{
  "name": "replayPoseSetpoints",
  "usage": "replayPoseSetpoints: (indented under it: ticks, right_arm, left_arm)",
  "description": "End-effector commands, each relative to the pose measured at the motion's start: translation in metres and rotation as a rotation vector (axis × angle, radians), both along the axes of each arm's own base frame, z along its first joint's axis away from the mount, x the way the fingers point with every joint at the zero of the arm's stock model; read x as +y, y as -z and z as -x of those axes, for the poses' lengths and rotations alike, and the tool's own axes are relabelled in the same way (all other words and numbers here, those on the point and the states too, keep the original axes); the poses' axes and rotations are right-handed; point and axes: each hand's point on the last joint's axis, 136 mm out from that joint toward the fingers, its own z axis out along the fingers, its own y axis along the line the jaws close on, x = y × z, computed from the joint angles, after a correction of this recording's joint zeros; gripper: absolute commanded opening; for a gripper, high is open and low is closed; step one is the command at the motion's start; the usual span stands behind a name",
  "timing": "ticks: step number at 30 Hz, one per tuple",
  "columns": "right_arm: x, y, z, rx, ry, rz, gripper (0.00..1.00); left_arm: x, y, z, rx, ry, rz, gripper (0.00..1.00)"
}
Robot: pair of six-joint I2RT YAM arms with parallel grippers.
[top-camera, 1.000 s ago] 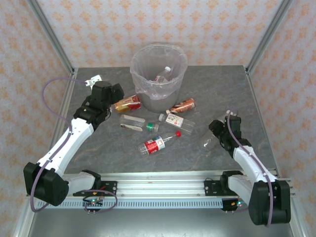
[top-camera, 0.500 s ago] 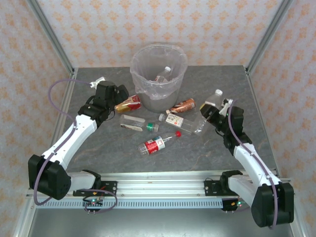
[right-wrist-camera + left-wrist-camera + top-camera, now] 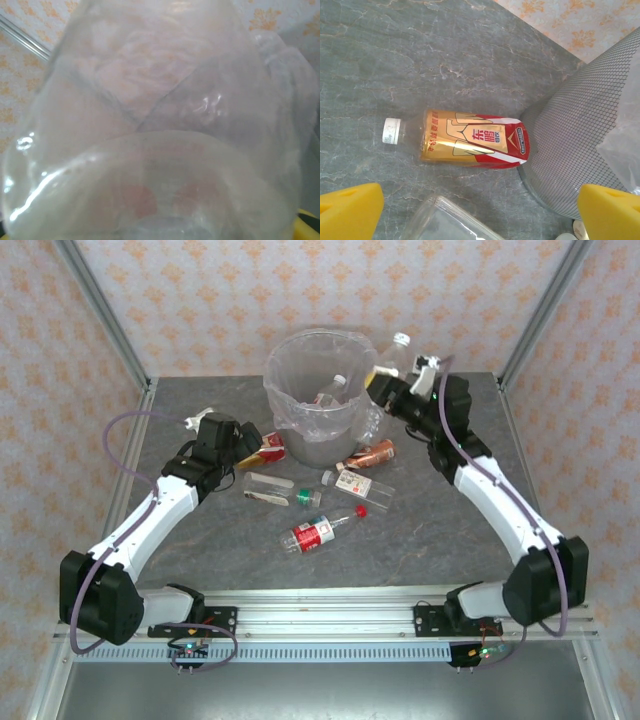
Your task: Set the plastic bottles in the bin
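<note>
Grey stone tabletop, where 5 plastic bottles (image 3: 318,533) lay near 1 bin (image 3: 292,415) with 1 white-capped bottle (image 3: 332,388) inside. Your right gripper (image 3: 402,392) pinched 1 clear bottle (image 3: 388,362) just beside the rim, while your left gripper (image 3: 243,440) hung spread over the gold-labelled bottle (image 3: 470,139).

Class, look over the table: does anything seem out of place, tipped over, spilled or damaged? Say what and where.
Nothing looks spilled or broken. Five plastic bottles lie on their sides on the table in front of the bin, the gold-labelled bottle beside its base. The right hand holds a clear bottle tilted near the rim.
</note>
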Motion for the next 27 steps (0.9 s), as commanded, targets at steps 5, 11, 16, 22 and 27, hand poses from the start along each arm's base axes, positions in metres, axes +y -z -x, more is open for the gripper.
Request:
replayPoseSetpoints:
  ticks: [5, 11, 16, 22, 27]
  right_arm:
    - [0.031, -0.017, -0.04, 0.022, -0.049, 0.065, 0.51]
    - [0.06, -0.029, -0.069, 0.015, -0.082, 0.258, 0.51]
    - [0.06, -0.027, -0.101, 0.017, -0.041, 0.41, 0.51]
    - [0.067, -0.007, -0.122, 0.021, -0.071, 0.531, 0.51]
    - [0.067, 0.01, -0.126, 0.023, -0.088, 0.593, 0.52]
  left_arm:
    - [0.009, -0.004, 0.007, 0.027, 0.01, -0.066, 1.0]
    - [0.008, -0.005, 0.007, 0.025, 0.034, -0.081, 1.0]
    - [0.011, -0.005, 0.011, 0.034, 0.034, -0.1, 1.0]
    - [0.017, -0.01, 0.02, 0.03, 0.033, -0.127, 1.0]
    - [0.021, -0.013, 0.027, 0.021, 0.027, -0.138, 1.0]
